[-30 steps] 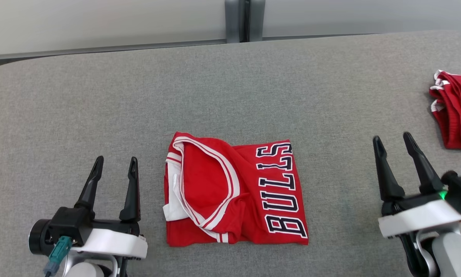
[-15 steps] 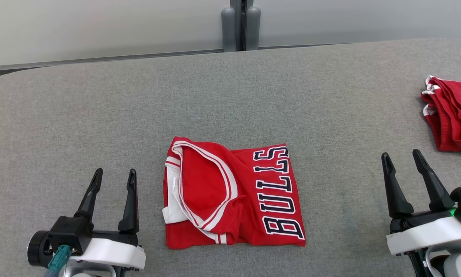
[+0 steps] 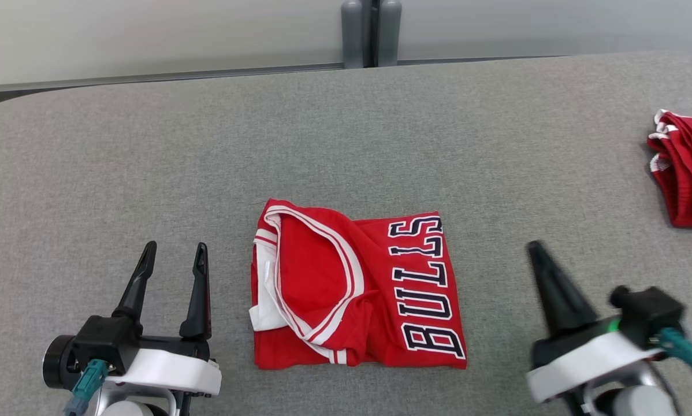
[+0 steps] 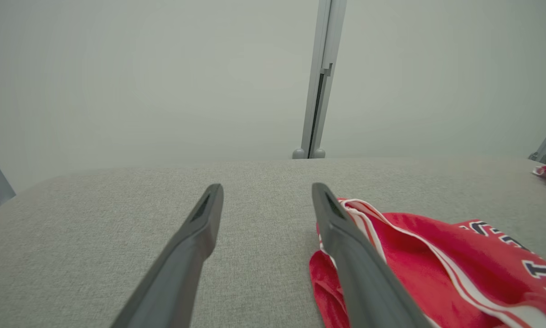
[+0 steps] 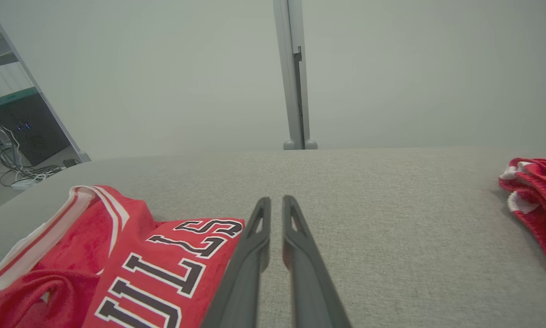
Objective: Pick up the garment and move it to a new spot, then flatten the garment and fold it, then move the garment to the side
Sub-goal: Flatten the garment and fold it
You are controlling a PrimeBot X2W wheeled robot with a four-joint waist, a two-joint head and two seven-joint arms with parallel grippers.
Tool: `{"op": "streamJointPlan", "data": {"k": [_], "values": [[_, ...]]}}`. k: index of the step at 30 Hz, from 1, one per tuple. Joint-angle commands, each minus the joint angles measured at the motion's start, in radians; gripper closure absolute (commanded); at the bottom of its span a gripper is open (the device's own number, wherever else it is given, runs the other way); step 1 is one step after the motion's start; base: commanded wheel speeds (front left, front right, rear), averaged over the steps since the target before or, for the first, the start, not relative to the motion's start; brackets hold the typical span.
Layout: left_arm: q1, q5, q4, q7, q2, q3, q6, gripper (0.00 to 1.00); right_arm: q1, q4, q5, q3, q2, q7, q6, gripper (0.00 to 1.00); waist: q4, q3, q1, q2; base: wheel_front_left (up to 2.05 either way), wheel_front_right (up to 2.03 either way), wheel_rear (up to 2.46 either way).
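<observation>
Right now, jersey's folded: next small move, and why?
Probably ease the right pincer, shut and empty, toward the folded jersey, slipping under its right edge: fold still looks rumpled at the collar, pincer sits clear beside it, straightening remains before moving it aside.

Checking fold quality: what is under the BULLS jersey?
The folded jersey lies on the grey table. A white inner layer peeks out at its collar-side edge. Anything else beneath is hidden by the red cloth.

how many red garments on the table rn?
2. A folded red Bulls jersey lies mid-table on the grey table. A second red garment with white trim, bunched, sits at the far right, cut off by the head view's edge, so more could lie beyond.
</observation>
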Motion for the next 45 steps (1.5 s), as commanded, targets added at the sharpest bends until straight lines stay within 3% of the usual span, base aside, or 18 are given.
{"op": "streamJointPlan", "data": {"k": [1,9,24,31,38,39,40,41,45], "values": [[-0.013,-0.005,0.0,0.0,0.003,0.0,0.001,0.0,-0.013,0.002,0.007,0.024,0.004,0.006,0.0,1.0,0.007,0.006,0.0,0.0,0.0,0.0,0.0],[-0.041,-0.013,0.013,-0.01,-0.005,-0.004,0.001,0.0,-0.087,0.11,0.083,0.319,0.052,-0.003,0.0,1.0,0.029,0.034,0.0,0.0,0.0,0.0,0.0],[-0.087,-0.015,0.028,-0.021,-0.007,-0.007,-0.005,0.0,-0.244,0.323,0.238,0.652,0.057,-0.019,0.0,1.0,0.047,0.084,0.0,0.0,0.0,0.0,0.0],[-0.09,-0.017,0.031,-0.026,-0.009,-0.006,-0.004,0.0,-0.306,0.346,0.288,0.724,0.033,-0.052,0.0,1.0,0.04,0.089,0.0,0.0,0.0,0.0,0.0],[-0.073,-0.021,0.031,-0.027,-0.007,0.002,-0.002,0.0,-0.331,0.286,0.269,0.608,0.026,-0.158,0.0,1.0,0.026,0.063,0.0,0.0,0.0,0.0,0.0],[-0.069,-0.026,0.03,-0.027,-0.007,0.005,-0.004,0.0,-0.327,0.28,0.258,0.578,0.029,-0.166,0.0,0.85,0.025,0.058,0.0,0.0,0.0,0.0,0.0],[-0.069,-0.026,0.03,-0.027,-0.007,0.005,-0.004,0.0,-0.327,0.28,0.258,0.578,0.029,-0.166,0.0,0.85,0.025,0.058,0.0,0.0,0.0,0.0,0.0],[-0.065,-0.028,0.029,-0.028,-0.003,0.012,-0.006,0.0,-0.307,0.273,0.238,0.517,0.03,-0.176,0.0,0.0,0.024,0.045,0.0,0.0,0.0,0.0,0.0],[-0.055,-0.024,0.023,-0.028,0.003,0.02,-0.001,0.0,-0.273,0.257,0.178,0.368,0.028,-0.188,0.0,0.0,0.023,0.021,0.0,0.0,0.0,0.0,0.0]]}}
